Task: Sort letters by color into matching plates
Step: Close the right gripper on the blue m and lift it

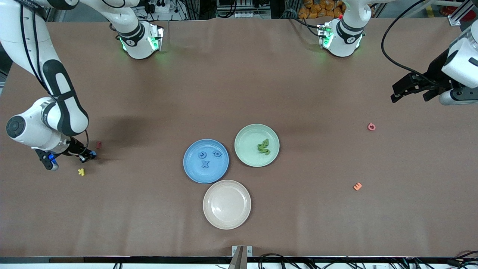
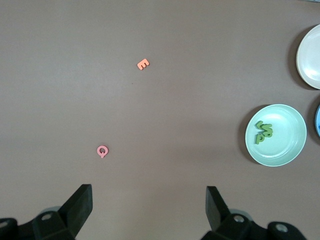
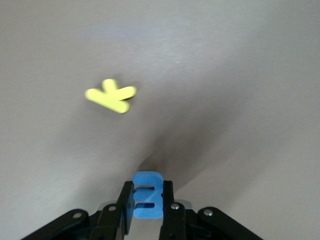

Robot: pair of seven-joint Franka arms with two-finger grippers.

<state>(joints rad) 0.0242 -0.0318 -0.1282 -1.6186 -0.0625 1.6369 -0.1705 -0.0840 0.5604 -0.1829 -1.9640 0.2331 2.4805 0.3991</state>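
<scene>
**Inspector:** Status of the sort?

**Assistant:** The blue plate [image 1: 205, 161] holds three blue letters [image 1: 205, 163]. The green plate [image 1: 257, 145], just beside it, holds a clump of green letters [image 1: 263, 146]; the count within it cannot be made out. The fourth blue letter [image 3: 147, 195] is pinched between the closed fingers of the right gripper [image 1: 86, 156], low over the table at the right arm's end, near a yellow K [image 1: 81, 172].

**Inspector:** The other arm?

**Assistant:** The left gripper [image 1: 410, 92] waits, jaws wide apart and empty, over its own end.

**Inspector:** Remaining?

**Assistant:** By my judgement, only delivery of that held letter to the blue plate.
</scene>
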